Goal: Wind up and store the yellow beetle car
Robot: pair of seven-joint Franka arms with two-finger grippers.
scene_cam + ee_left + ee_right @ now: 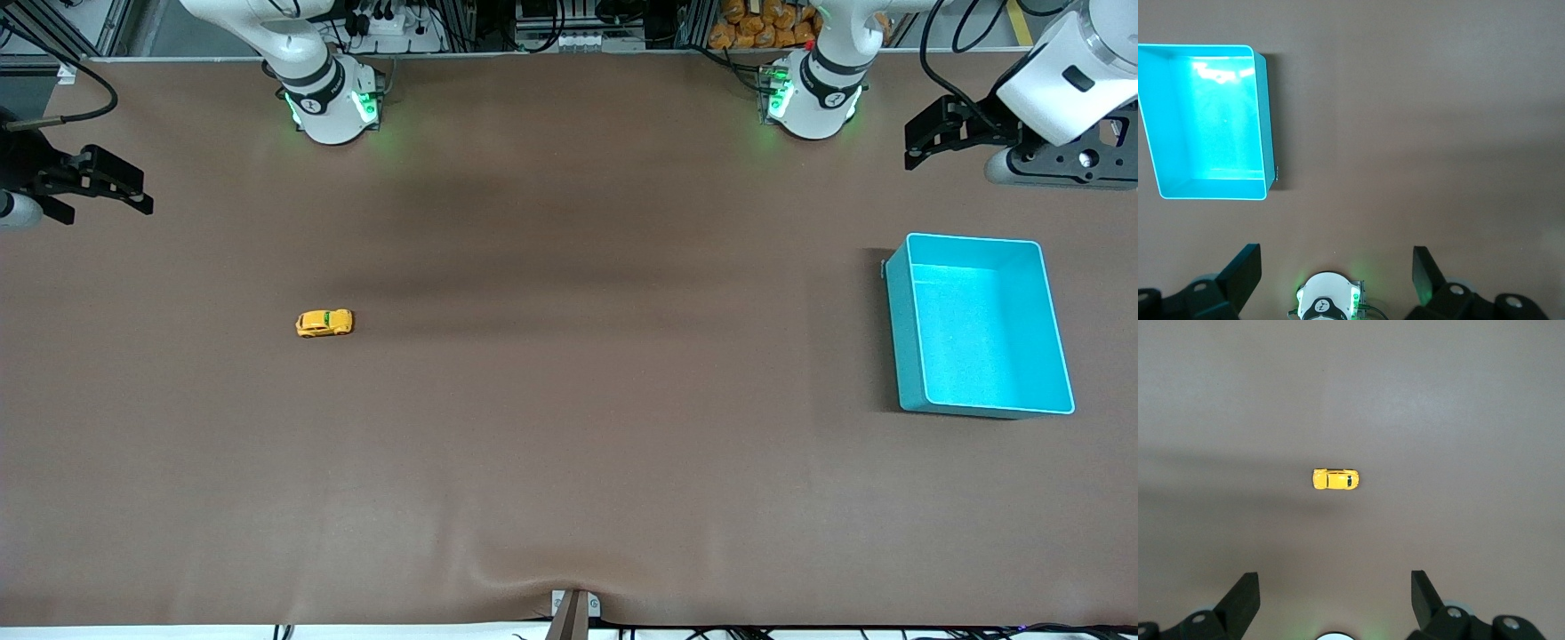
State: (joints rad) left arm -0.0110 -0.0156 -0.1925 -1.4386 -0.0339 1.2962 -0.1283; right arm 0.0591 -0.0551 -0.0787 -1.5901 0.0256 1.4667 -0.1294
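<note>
right gripper [133, 187] apart, high over bench [569, 444] | left gripper [920, 142] apart, waits | risk: car [324, 323] tiny, my pinch may skid it; bin [978, 324] well apart, long carry

Right arm's upper links cut off by the front view's edge, yellow beetle car [324, 323] wheels too small to tell.

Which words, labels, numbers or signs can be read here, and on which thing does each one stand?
None can be read.
Car: no lettering shows.
Bin: plain walls, and a small tab on its outer wall is too small to read.
Arm bases: a dark round emblem on each, too small to read.
</note>
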